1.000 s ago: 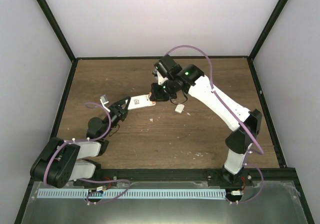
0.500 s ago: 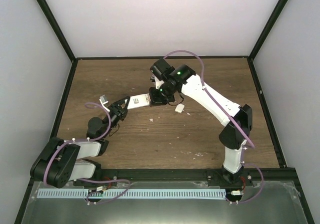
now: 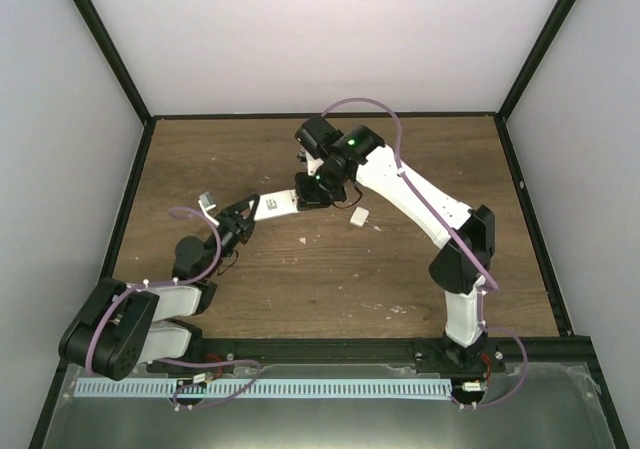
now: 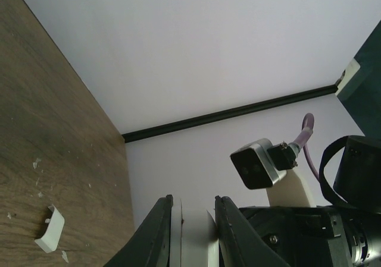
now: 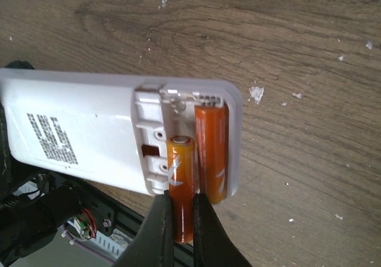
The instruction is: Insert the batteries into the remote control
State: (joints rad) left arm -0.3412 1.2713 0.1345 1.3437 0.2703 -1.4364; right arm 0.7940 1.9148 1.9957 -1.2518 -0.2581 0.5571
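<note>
**Second battery gripped over the open bay**

From overhead, the right end effector [image 3: 313, 191] hides the open end of the remote control [image 5: 77, 133], so neither battery can be made out in that view. Only the right wrist view shows them, and it crops the remote control's left end. The left wrist view gives just a thin white edge of the slab, cut off at the bottom of the frame. Whether the remote control's underside touches the desk [image 3: 200, 159] cannot be told.

The battery bay [image 5: 149, 137] at the remote control's end is uncovered. The first battery [image 5: 211, 154] lies flat in the right-hand slot, its length inside the bay walls. The second battery [image 5: 181, 178] lies along the left-hand slot, just beside the first. Its upper end sits inside the bay and its lower end reaches past the remote control's edge. Whether it is pressed fully home is not clear.

The right end effector is narrowed onto the second battery, one dark finger against each side near its lower end. The left end effector [image 4: 193, 210] is closed on the opposite end of the remote control, with the white edge pinched between its two fingers.

A white square piece [image 3: 358, 216] lies on the desk near the bay end, apart from the remote control.
</note>
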